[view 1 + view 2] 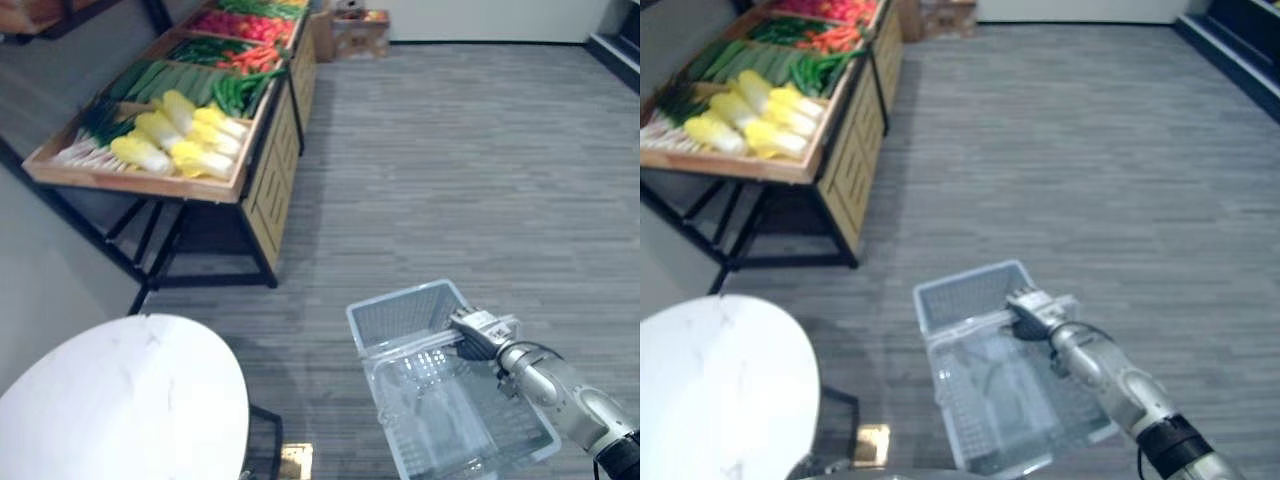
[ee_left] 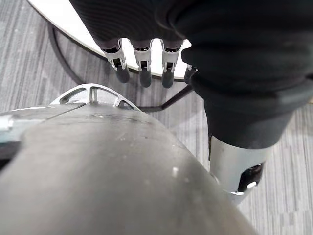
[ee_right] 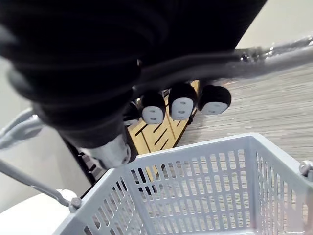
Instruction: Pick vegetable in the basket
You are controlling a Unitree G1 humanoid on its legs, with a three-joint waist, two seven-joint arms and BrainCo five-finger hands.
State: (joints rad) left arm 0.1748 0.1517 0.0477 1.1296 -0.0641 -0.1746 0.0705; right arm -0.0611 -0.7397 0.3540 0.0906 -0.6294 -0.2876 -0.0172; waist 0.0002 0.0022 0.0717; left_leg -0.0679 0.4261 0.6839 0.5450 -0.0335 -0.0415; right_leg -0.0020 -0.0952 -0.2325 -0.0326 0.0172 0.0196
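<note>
A pale grey plastic basket (image 1: 402,301) hangs low over the floor at the lower right, with nothing showing inside it. My right hand (image 1: 480,331) is shut on the basket's handle (image 3: 274,53), and its dark fingertips (image 3: 182,106) curl under the bar. The vegetables lie on a wooden stand (image 1: 262,180) at the upper left: yellow cabbages (image 1: 185,138), green onions (image 1: 95,135), green peppers (image 1: 238,92), carrots and red ones further back. The stand is well apart from the basket. In its wrist view, my left hand (image 2: 142,68) hangs with relaxed fingers, holding nothing.
A round white table (image 1: 125,405) stands at the lower left, close to the basket's left side. A small wooden crate (image 1: 360,28) sits on the floor at the far end of the stand. Grey plank floor stretches to the right.
</note>
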